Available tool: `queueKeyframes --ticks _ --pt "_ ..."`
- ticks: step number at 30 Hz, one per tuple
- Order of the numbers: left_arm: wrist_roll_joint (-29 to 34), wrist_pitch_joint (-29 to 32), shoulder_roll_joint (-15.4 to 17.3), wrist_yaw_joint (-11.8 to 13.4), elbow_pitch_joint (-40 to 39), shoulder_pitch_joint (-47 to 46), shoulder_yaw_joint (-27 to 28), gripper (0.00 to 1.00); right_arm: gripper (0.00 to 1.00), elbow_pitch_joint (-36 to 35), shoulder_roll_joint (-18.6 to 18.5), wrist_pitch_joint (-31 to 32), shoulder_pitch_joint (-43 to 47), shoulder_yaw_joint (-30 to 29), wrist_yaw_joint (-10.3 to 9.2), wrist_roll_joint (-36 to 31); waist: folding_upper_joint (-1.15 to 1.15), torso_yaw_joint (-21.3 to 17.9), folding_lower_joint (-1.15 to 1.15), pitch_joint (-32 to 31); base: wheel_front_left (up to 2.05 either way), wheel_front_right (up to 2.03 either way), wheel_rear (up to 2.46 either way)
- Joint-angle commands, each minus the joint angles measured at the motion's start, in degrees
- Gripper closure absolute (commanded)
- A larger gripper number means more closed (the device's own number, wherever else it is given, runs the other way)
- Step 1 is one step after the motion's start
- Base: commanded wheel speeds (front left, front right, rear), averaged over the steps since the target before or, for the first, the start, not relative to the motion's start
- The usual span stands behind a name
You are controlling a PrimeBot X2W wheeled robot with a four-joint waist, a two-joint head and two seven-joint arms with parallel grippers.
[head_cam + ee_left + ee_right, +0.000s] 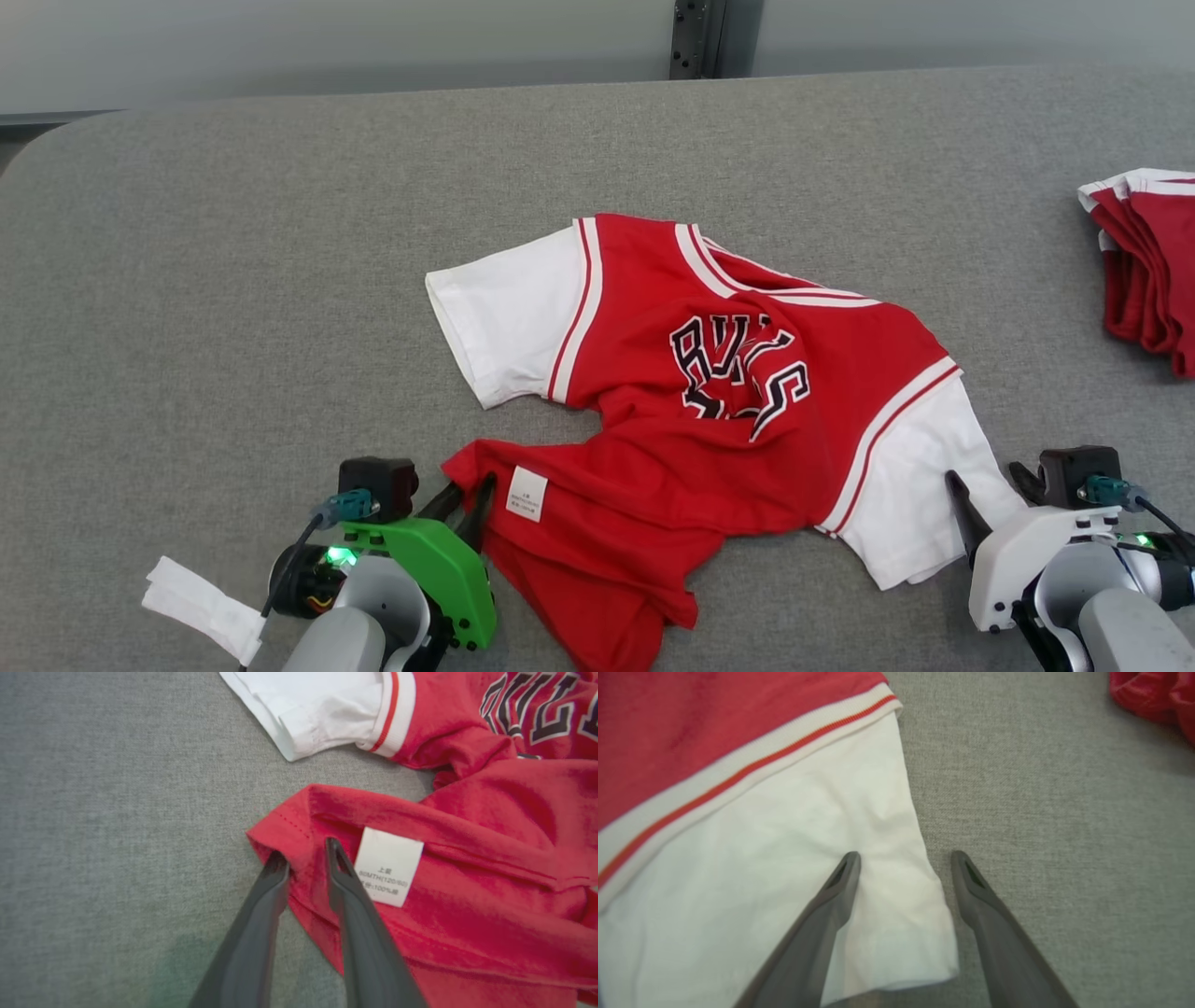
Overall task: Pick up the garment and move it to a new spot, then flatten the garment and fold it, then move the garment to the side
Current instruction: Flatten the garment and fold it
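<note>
A red jersey (653, 467) with white sleeves and dark chest lettering lies crumpled on the grey table (233, 280), its lower part twisted toward me. My left gripper (467, 493) is at the jersey's near-left hem corner. In the left wrist view its narrowed fingers (306, 851) straddle the red hem (299, 826) beside a white care label (387, 865), one tip under the fold and one on top, still apart. My right gripper (991, 485) is open, and its fingers (906, 856) straddle the edge of the white right sleeve (784, 858).
A pile of folded red and white garments (1144, 261) lies at the table's right edge and shows in the right wrist view's corner (1153, 700). A white strip (201, 607) hangs by my left forearm. Bare grey table lies to the left and behind.
</note>
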Motion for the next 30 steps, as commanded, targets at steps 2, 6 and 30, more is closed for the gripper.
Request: queueKeyframes --ticks 2,6,30 --pt "-0.4 -0.4 0.0 -0.2 0.7 -1.7 -0.3 1.00 0.00 2.7 0.9 2.7 0.1 0.8 -0.05 0.6 0.00 0.0 0.00 0.3 0.00 0.00 0.00" --pt "-1.0 -0.4 0.1 -0.5 1.8 -2.5 -1.2 1.00 1.00 4.3 1.6 6.2 0.0 3.7 0.16 2.8 0.00 0.1 0.00 0.4 0.00 0.00 0.00" --pt "-33.0 19.0 9.6 0.0 -49.1 15.4 6.0 1.00 1.00 -37.1 -5.3 10.6 5.6 -13.4 -0.04 36.4 0.00 -0.9 0.00 -11.0 0.00 0.00 0.00"
